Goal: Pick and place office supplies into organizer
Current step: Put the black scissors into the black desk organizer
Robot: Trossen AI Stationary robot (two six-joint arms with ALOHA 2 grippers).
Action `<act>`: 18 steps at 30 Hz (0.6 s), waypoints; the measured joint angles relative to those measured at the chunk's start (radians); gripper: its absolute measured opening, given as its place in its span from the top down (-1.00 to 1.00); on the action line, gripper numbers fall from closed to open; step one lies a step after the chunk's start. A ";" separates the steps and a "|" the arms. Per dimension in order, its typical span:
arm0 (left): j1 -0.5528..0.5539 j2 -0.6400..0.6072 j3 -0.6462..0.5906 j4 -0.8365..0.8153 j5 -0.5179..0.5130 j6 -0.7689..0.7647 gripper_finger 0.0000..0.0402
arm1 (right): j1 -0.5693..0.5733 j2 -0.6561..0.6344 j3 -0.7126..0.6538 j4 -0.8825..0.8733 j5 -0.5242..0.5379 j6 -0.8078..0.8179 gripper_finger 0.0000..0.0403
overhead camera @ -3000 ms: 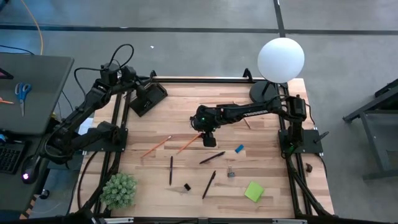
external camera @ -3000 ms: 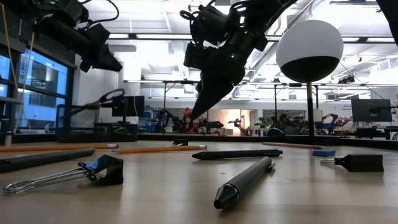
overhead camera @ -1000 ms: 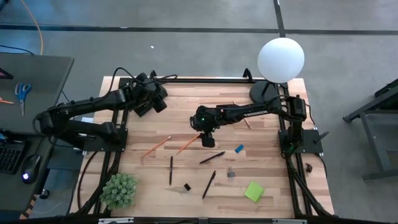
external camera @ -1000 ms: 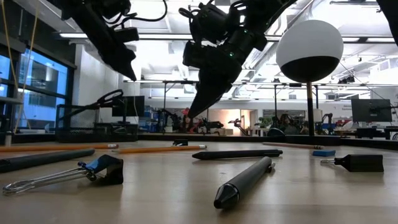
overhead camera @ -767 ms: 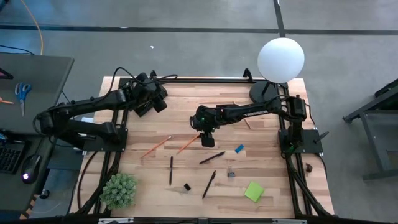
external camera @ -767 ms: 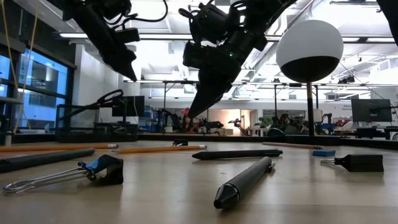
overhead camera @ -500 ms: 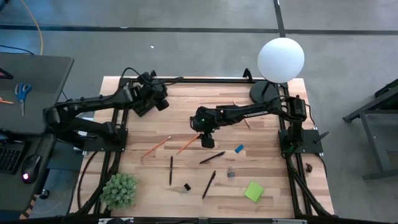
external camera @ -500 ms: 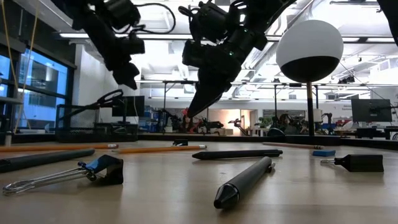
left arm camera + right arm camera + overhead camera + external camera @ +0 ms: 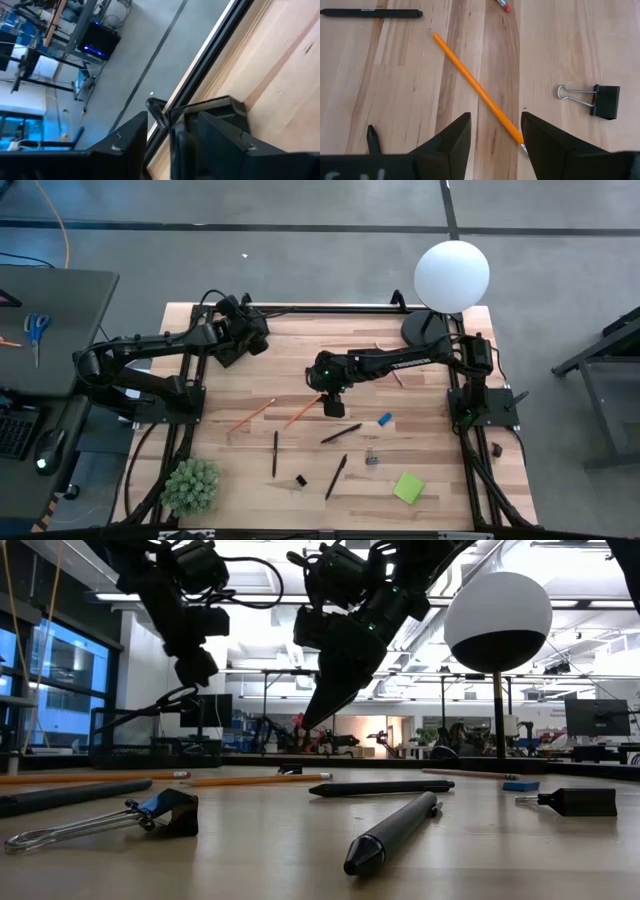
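The right gripper (image 9: 331, 406) hangs with parted, empty fingers directly above the orange pencil (image 9: 479, 91), whose long axis runs diagonally between them, far nearer than the left gripper (image 9: 256, 340), also unclenched, by the organizer (image 9: 226, 348).

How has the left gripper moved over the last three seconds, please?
Yes. In the high view the left gripper has swung inward from the table's left edge toward the centre, above the organizer.

The left arm (image 9: 150, 345) swings in from the table's edge, its left gripper (image 9: 252, 337) now over the organizer (image 9: 228, 346).
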 joint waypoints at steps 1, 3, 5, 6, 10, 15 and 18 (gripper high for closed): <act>0.000 0.000 0.000 -0.006 -0.009 0.000 0.22 | 0.000 0.000 0.000 0.000 0.000 0.003 0.18; 0.001 0.000 0.000 -0.020 -0.024 0.000 0.28 | 0.000 0.000 0.000 0.000 0.000 0.003 0.18; 0.001 0.000 0.000 -0.028 -0.034 0.000 0.35 | 0.000 0.000 0.000 0.000 0.000 0.004 0.18; 0.001 0.000 0.000 -0.033 -0.037 0.000 0.39 | 0.000 0.000 0.000 0.000 0.000 0.004 0.18; 0.000 0.000 0.000 -0.047 -0.037 0.009 0.62 | 0.000 0.000 0.000 0.000 0.000 0.005 0.18; -0.001 -0.010 0.000 -0.066 -0.037 0.011 0.96 | 0.000 0.000 0.000 0.000 0.000 0.005 0.18; 0.000 -0.032 0.000 -0.091 -0.059 0.008 0.92 | 0.000 0.000 0.000 0.000 0.000 0.005 0.18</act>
